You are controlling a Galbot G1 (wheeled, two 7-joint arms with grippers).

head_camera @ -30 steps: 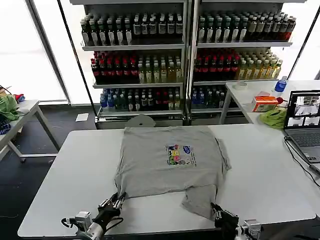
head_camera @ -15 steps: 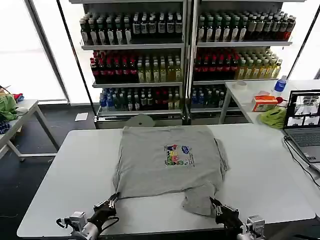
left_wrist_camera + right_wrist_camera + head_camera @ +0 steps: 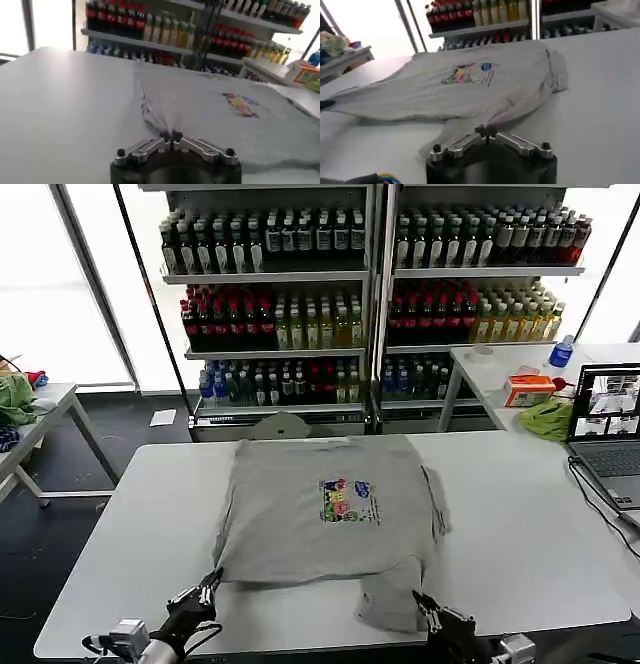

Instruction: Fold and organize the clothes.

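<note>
Counted: one gray shirt (image 3: 325,519) on one white table (image 3: 130,514); two grippers, left (image 3: 207,587) and right (image 3: 424,608); one laptop (image 3: 607,429); two drink shelving units (image 3: 370,294); bottles too many for count.
</note>
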